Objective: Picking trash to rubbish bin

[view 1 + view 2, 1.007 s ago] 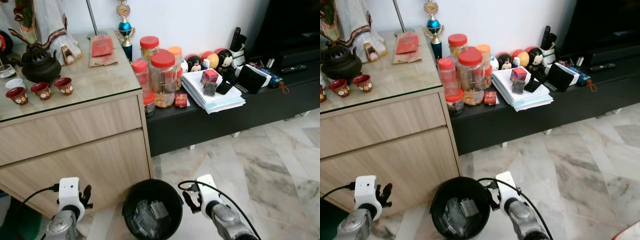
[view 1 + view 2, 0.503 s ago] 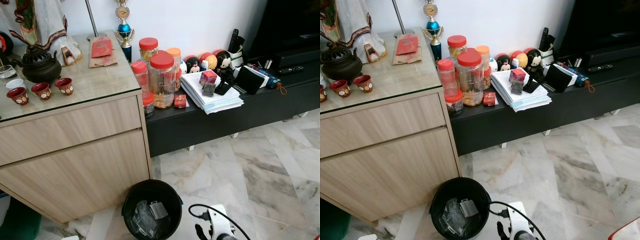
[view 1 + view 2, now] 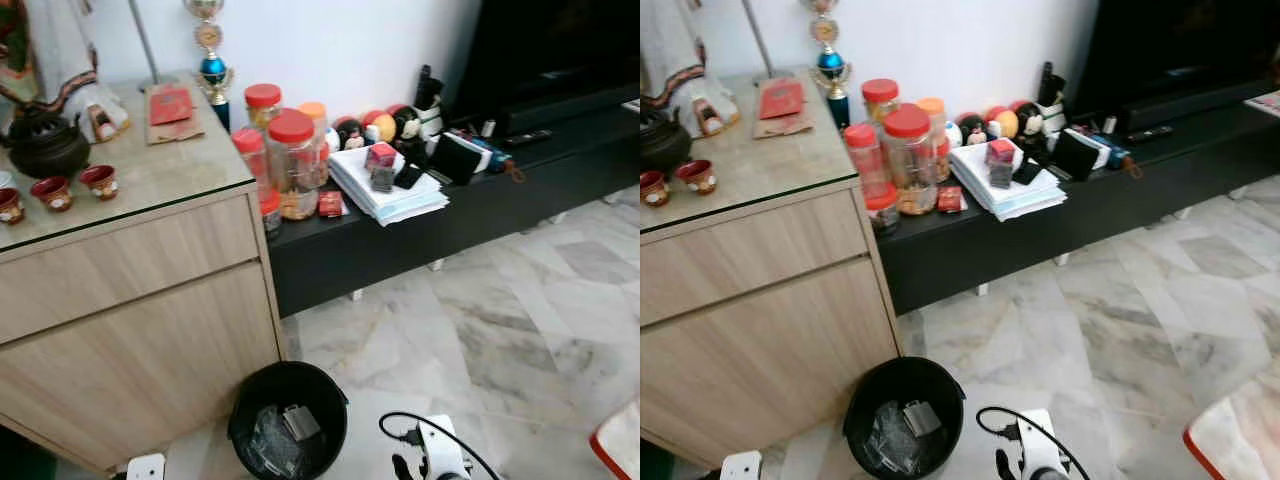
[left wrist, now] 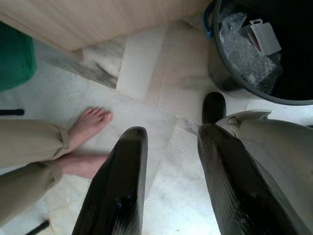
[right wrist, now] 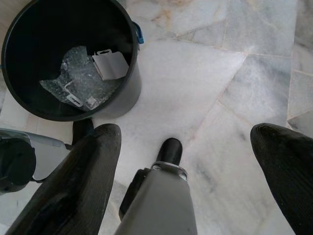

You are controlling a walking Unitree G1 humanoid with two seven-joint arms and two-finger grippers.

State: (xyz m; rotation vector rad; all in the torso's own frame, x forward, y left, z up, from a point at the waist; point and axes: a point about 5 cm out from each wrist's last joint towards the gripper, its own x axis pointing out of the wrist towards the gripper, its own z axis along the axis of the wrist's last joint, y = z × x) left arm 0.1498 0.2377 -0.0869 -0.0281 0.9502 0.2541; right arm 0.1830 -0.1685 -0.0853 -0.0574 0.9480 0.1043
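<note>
Marble floor [image 3: 520,330]; black bin [image 3: 288,418] holds crumpled plastic [image 5: 78,81], white card [image 5: 110,64]; both claws spread, empty.

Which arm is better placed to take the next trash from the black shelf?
Probably the right. The right gripper is open, empty, and on the same side as the black shelf; the left gripper hangs beside the wooden cabinet.

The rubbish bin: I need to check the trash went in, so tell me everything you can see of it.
The rubbish bin is a round black bucket, plastic by its look, with a blue handle mount at the rim. It stands upright and uncovered on the marble floor, beside the wooden cabinet. Inside lie crumpled clear wrapping and a small white card.
</note>
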